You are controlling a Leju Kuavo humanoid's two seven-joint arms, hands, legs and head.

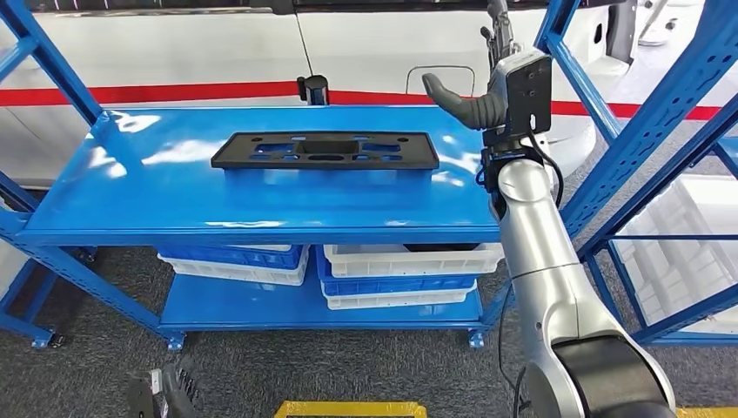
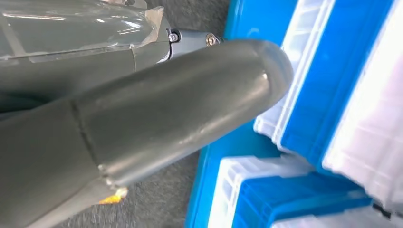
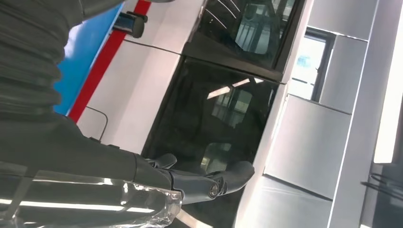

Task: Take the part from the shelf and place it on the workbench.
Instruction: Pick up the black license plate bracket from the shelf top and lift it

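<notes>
One part: black part (image 1: 325, 151) lies flat on the blue shelf (image 1: 157, 187) — untouched.
Right hand (image 1: 487, 96): raised beside the shelf, empty, fingers extended.
Left hand (image 2: 157, 109): grasp unreadable — thumb fills view.

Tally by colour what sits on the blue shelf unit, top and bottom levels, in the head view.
Black part on the top level: 1
Blue crates on the bottom level: 2
White crates on the bottom level: 4
Total: 7

High head view over shelf (image 1: 261, 196); wrist views close.
</notes>
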